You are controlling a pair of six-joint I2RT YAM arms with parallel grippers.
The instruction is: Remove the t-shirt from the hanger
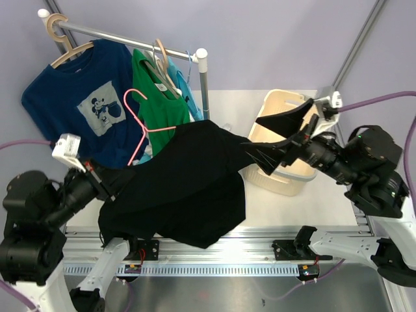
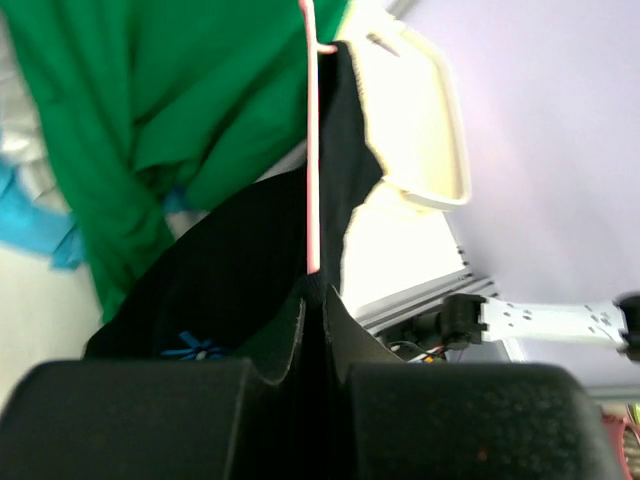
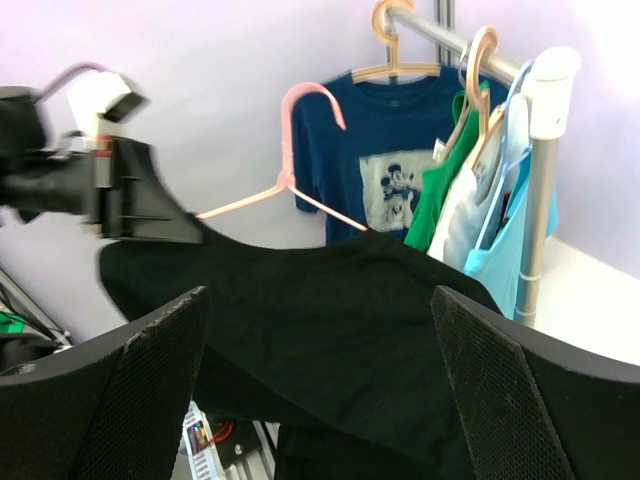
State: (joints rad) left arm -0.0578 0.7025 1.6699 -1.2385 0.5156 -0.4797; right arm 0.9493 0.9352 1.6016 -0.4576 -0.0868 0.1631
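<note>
The black t-shirt [image 1: 188,185] is seen draped on the pink hanger [image 1: 138,123] above the table [image 1: 292,208] between both arms, one hanger end being pinched, cloth included, in the tightly closed left gripper [image 2: 315,300], while the right gripper [image 1: 257,136] is spread wide beside a sleeve, nothing being gripped.

Robot lab: extruded-aluminium table frame [image 1: 227,263]

Black t-shirt [image 1: 188,188] — pink hanger [image 2: 312,150]; navy shirt [image 1: 71,97], cartoon print; green shirt [image 1: 159,104]
</note>
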